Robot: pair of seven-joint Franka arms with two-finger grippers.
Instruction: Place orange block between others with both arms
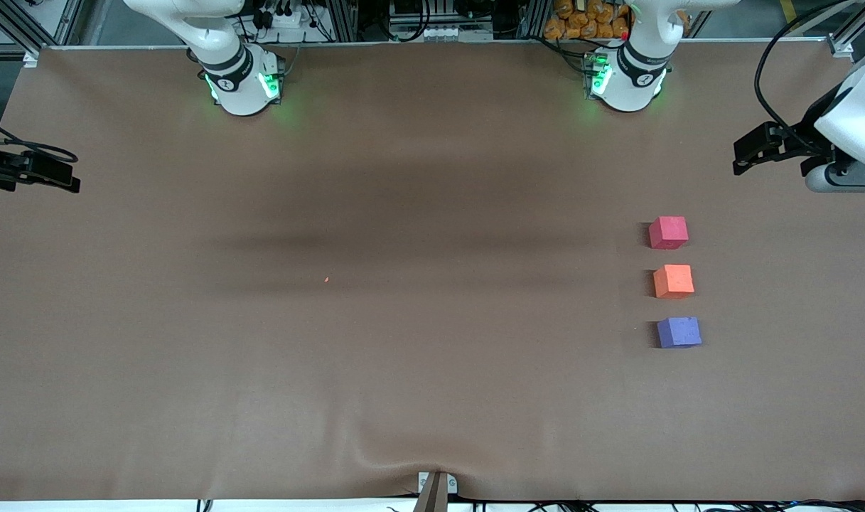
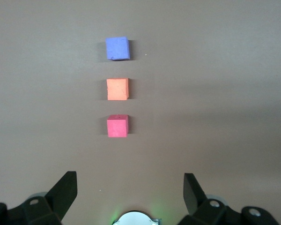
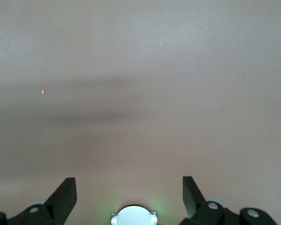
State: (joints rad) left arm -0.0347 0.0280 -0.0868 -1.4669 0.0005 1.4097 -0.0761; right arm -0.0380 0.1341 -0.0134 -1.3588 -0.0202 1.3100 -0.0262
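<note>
Hidden parts: both arms run out of the front view; the right arm (image 1: 219,64) shows little more than its green-lit base, the left arm (image 1: 631,71) its base and a wrist section at the frame edge.
Right gripper (image 1: 30,171): a dark shape at the edge of the front view, over the right arm's end of the bench (image 1: 404,355), partly cut off; its wrist view shows the jaws spread wide with nothing between them, and only bare brown surface under them.
Left gripper (image 1: 759,146): over the left arm's end of the bench, clear of the cubes; jaws spread wide and empty in its wrist view.
Hard to make out: a tiny orange speck (image 1: 326,279) on the bench, well apart from the cubes; what it is cannot be told.
Containers: the bench alone carries the things.
Orange block (image 1: 673,281): small matte cube with a foam-like face, resting flat on the bench toward the left arm's end, between the other two cubes and touching neither.
Pinkish-red cube (image 1: 668,232): same size, farther from the front camera than the orange block.
Purple cube (image 1: 679,332): same size, nearer to the front camera than the orange block.
Row: the three cubes stand in one roughly straight line with small gaps.
</note>
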